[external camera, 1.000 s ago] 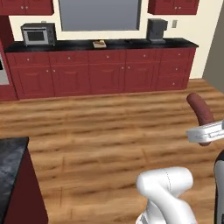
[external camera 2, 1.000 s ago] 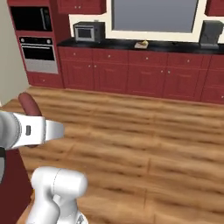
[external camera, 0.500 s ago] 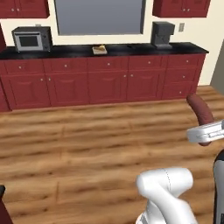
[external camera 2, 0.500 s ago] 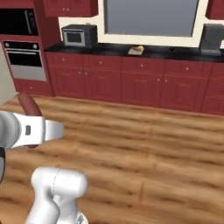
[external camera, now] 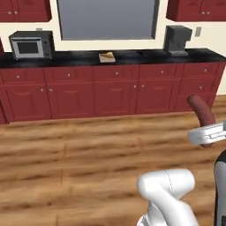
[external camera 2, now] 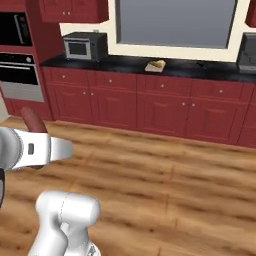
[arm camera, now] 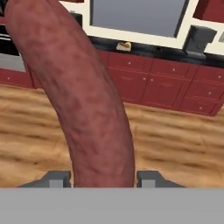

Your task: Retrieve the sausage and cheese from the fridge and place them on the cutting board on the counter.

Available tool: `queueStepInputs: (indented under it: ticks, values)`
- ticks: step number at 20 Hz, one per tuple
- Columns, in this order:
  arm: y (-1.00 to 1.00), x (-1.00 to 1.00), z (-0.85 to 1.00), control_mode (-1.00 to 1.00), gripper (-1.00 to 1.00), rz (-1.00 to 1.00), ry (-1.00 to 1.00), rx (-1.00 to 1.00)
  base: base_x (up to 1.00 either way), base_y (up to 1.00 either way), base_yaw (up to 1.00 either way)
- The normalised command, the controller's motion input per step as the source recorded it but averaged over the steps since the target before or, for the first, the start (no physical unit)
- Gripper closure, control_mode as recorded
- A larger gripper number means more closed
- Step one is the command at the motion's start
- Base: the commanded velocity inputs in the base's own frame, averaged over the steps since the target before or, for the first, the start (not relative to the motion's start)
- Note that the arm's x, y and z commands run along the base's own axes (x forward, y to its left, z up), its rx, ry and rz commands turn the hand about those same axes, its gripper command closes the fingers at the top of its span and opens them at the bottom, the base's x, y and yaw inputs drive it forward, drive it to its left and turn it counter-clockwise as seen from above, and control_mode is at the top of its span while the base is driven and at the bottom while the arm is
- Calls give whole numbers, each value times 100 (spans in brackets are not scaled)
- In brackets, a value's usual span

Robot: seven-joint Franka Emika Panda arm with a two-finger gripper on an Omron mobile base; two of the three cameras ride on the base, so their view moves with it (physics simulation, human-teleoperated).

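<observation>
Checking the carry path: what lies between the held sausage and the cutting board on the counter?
Bare wooden floor, then the red cabinet fronts below the cutting board; the left base view shows it, with the sausage in the jaws.

A dark red sausage sticks up behind the white arm at the left edge, over the wooden floor. Across the room, the black counter runs over dark red cabinets. On it sits a grey microwave toward the left and, near the middle, a light-tan cutting board (something small and yellowish lies on top). A wall oven stands far left.
</observation>
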Motion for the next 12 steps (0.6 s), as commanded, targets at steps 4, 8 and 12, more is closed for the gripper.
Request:
queueStepInputs:
  ticks: [4, 8, 12]
  values:
    - [0, 0, 0, 100, 100, 0, 0, 0, 100, -18, 15]
    - [0, 0, 0, 100, 100, 0, 0, 0, 100, -33, 16]
    - [0, 0, 0, 100, 100, 0, 0, 0, 100, -39, 13]
